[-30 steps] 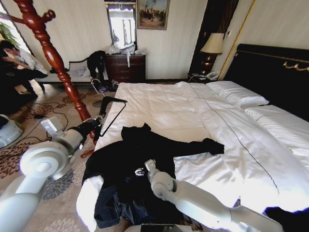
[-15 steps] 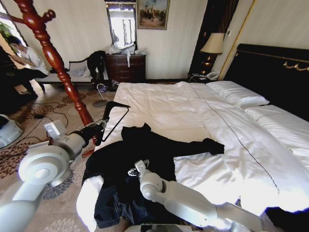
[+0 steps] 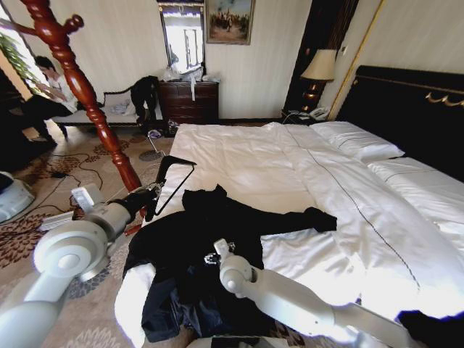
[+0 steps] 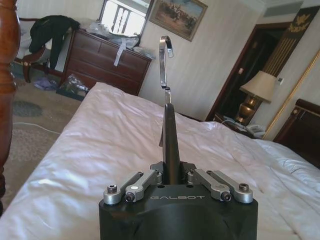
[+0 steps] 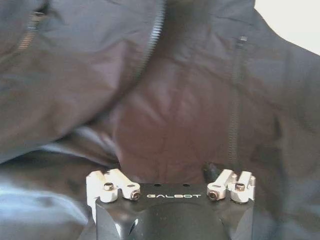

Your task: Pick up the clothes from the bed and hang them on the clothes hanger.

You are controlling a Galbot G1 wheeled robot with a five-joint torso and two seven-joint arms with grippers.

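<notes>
The black coat-like clothes lie spread on the near left part of the bed, one sleeve reaching right. My right gripper rests low on the clothes, open; the right wrist view has its fingers spread over dark cloth and a zip. My left gripper hovers beside the bed's left edge, shut on a black clothes hanger with a metal hook. The red-brown coat rack stands tilted at far left, its post also close by in the left wrist view.
A tall black headboard and white pillows close off the right. A dark dresser and a lamp stand by the far wall. Patterned carpet with cables lies left of the bed.
My right gripper slid left over the clothes, then edged back right a little. The left arm carried the black clothes hanger slightly down and toward the bed.
</notes>
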